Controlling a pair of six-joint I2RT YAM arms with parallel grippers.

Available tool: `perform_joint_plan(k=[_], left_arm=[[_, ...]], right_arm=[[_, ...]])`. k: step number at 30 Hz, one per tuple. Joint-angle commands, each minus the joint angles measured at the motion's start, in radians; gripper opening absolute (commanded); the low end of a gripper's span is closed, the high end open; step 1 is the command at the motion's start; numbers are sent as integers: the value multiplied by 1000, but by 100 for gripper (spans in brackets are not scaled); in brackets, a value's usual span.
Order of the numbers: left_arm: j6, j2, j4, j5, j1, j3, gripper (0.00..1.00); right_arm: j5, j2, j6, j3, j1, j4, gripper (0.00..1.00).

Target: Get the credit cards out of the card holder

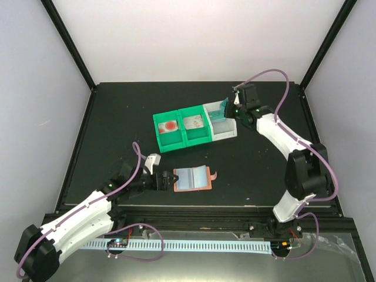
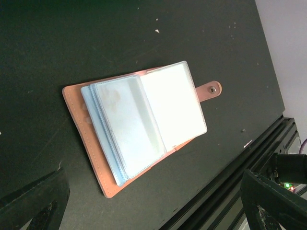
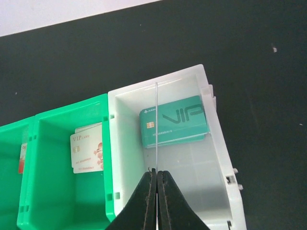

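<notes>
R end effector (image 3: pixel 157 178): pinched shut on one credit card (image 1: pixel 218 107); wrist view shows it edge-on, long axis running away from the fingertips.
Card vs tray: hangs over white tray (image 3: pixel 192 177), in line w/ teal cards (image 3: pixel 175 125) lying flat inside; looks apart from them.
Next move (my guess): release straight down, no sideways shift needed.
L end effector (image 1: pixel 166 180): jaws wide, holding nothing, low over desk (image 1: pixel 117 117).
Card holder (image 2: pixel 139 127): open flat, just beside L end effector on its R side, well apart from R arm, so L arm is nearer.
Pockets: look empty, can't be sure.
Green tray (image 3: pixel 53 191): white card (image 3: pixel 87 147) in the compartment next to white tray.
</notes>
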Motion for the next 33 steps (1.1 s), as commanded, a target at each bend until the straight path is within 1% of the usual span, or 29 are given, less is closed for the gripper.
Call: perform_joint_plan(k=[1,7,11,23,33], left_arm=[[28,15,13,23,11,41,99],[27,17,15,8,14,48,99],[30,21,6,7,16,63,99],[27,57,21,9,15,70,99],[28,89,29,16,16,72,99]], right_arm=[[-41,78,-31,88,-9,-30,1],[-133,197,-30,196,-18,-50,1],[-143,270,-26,273,-21,-107,1],[-169,369,-12,322,-38,-132,1],[-210,452,-14,374,-54,-122,1]])
